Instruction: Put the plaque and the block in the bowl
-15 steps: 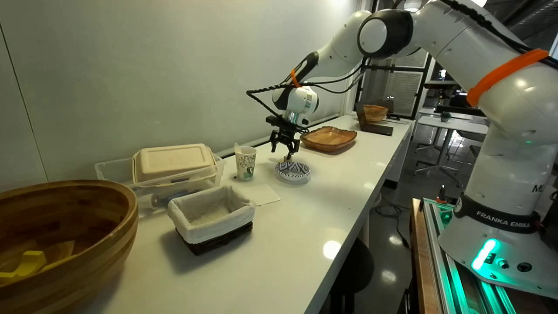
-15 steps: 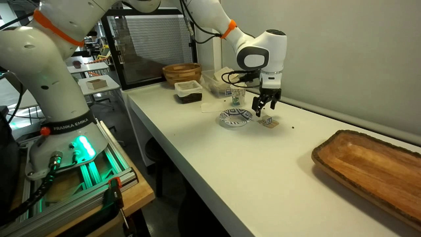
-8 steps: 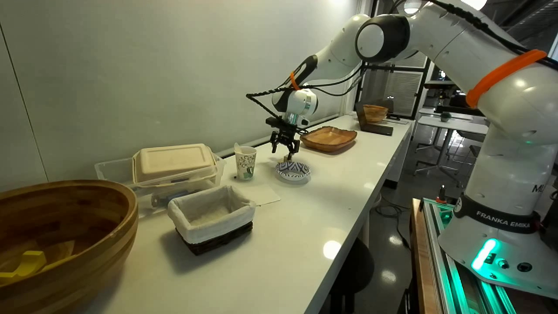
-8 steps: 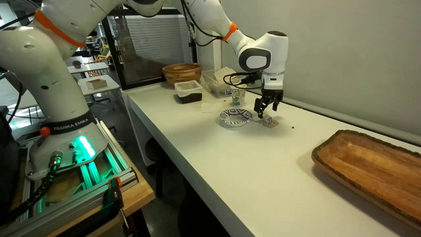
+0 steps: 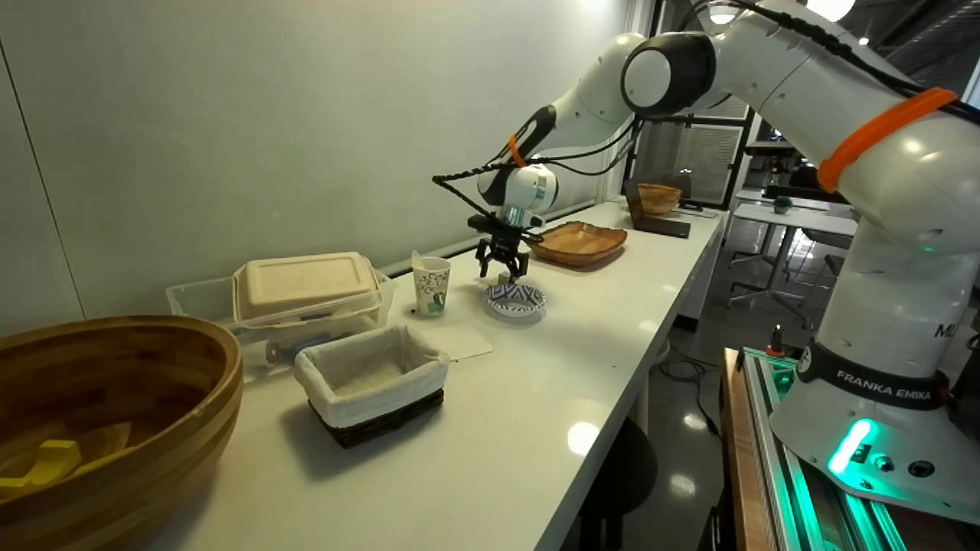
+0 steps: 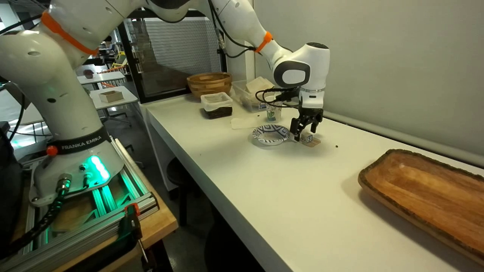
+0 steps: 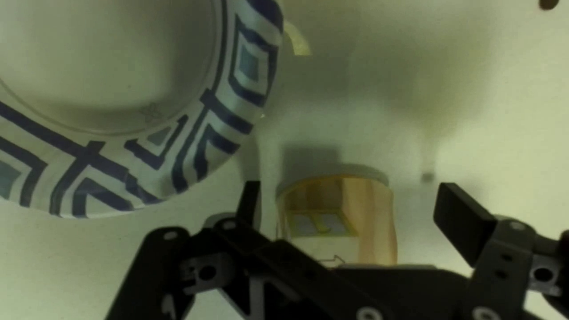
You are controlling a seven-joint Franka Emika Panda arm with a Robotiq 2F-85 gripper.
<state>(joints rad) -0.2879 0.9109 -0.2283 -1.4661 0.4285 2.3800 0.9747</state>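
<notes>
Pointing rounded end toward wrist view's top, plaque [image 7: 372,218] carries block [image 7: 324,239], long axis unclear; gripper [image 7: 352,203] spread, lower than before.

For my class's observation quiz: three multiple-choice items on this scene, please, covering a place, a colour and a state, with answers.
1. Where is the block relative to the plaque?
A) beneath B) apart C) on top

2. Which two colours dominate the patterned bowl?
A) blue, white B) red, yellow C) green, orange

3. How is the gripper?
A) shut, empty B) open C) shut on the block

1: C, in the wrist view plaque wood borders it.
2: A, dark blue figures on white.
3: B, its jaws stand well apart.
</notes>
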